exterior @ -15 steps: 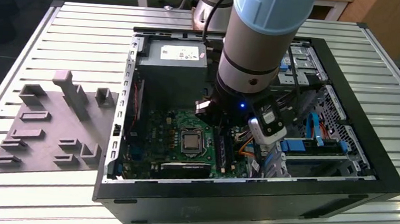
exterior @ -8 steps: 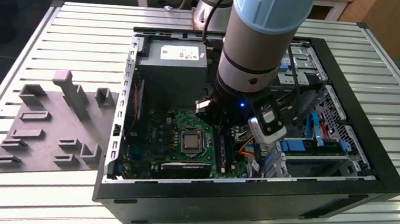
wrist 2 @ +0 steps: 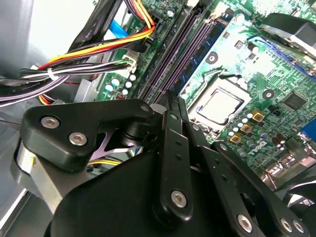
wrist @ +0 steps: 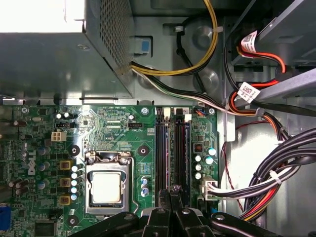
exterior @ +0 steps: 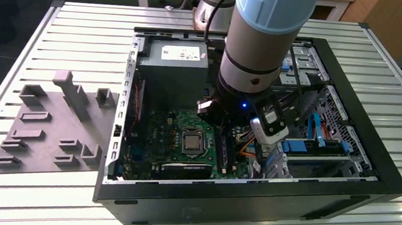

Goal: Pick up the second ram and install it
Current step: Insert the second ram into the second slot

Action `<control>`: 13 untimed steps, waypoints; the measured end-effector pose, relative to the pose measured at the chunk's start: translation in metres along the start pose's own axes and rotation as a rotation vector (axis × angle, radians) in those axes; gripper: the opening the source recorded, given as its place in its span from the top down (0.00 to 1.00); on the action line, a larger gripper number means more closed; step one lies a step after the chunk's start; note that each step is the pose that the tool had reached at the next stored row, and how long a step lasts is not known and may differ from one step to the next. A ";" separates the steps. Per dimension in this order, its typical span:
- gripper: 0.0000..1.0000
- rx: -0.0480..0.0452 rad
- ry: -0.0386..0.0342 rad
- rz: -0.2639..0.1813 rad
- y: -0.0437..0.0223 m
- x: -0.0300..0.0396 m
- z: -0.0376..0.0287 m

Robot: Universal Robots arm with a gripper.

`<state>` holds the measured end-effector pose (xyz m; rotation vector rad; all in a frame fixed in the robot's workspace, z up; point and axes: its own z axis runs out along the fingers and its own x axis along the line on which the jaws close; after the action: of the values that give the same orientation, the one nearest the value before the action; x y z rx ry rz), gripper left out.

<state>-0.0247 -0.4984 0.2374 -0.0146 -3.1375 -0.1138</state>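
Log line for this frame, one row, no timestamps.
arm: inside open PC case | gripper: over memory slots, beside CPU socket | grip state: unclear

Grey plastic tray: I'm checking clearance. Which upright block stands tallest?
The narrow grey block at the far edge of the grey plastic tray; the others are much lower.

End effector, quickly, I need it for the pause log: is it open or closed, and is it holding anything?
End effector: closed, fingertips together just above the memory slots; whether anything thin is pinched between them cannot be told.
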 end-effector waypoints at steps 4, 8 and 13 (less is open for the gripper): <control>0.89 0.0000 0.0000 0.000 0.0011 -0.0001 0.0001; 0.89 -0.0002 -0.0001 0.000 0.0020 0.0000 0.0007; 0.89 0.0000 0.0000 0.000 0.0020 0.0000 0.0014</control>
<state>-0.0247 -0.4963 0.2361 -0.0145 -3.1375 -0.1138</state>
